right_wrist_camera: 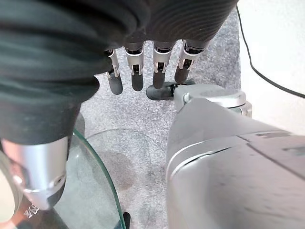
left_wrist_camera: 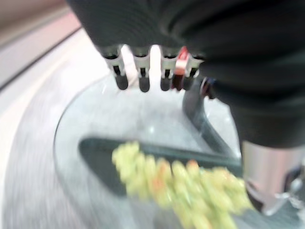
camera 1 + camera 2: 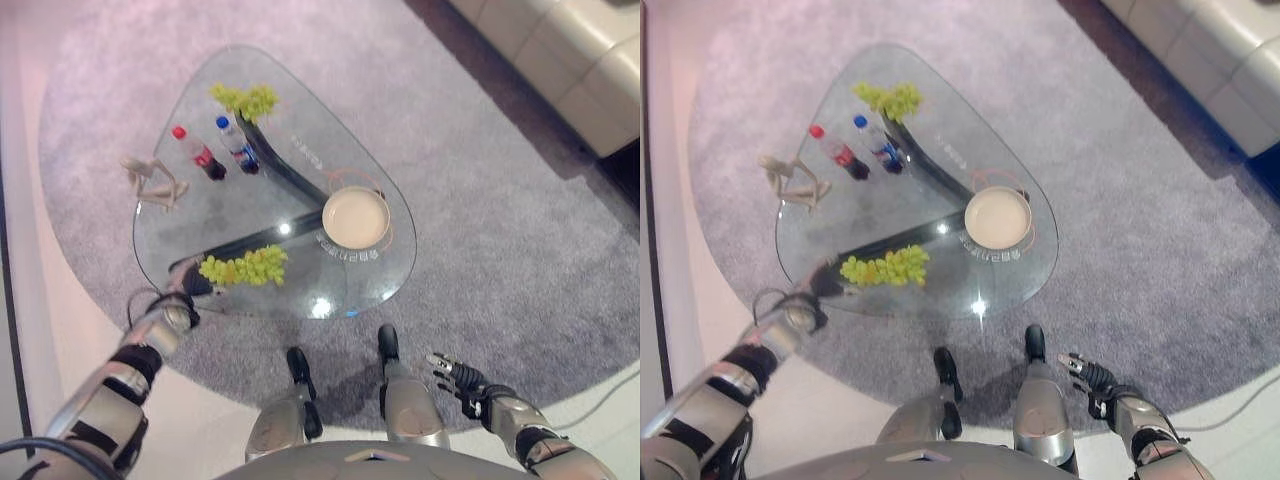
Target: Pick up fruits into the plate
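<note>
L hand sits at the desk's near-left edge, fingers straight and relaxed, holding nothing. The near grape bunch lies just past it, further in on the glass and toward the plate side; in the L wrist view the grapes show close ahead of the fingertips, not touched yet. The bunch's long axis runs roughly along the near edge, pointing at the plate. So the L hand is much the nearer one; a short reach inward should meet the bunch side-on.

R hand hangs low off the desk's near-right side, well apart from the fruit, fingers loose and empty.

Plate is near the right corner, empty, w/ nothing in it yet. Second grape bunch sits at the far corner, well apart from both hands. Two bottles and a small figurine stand toward the far-left edge.
</note>
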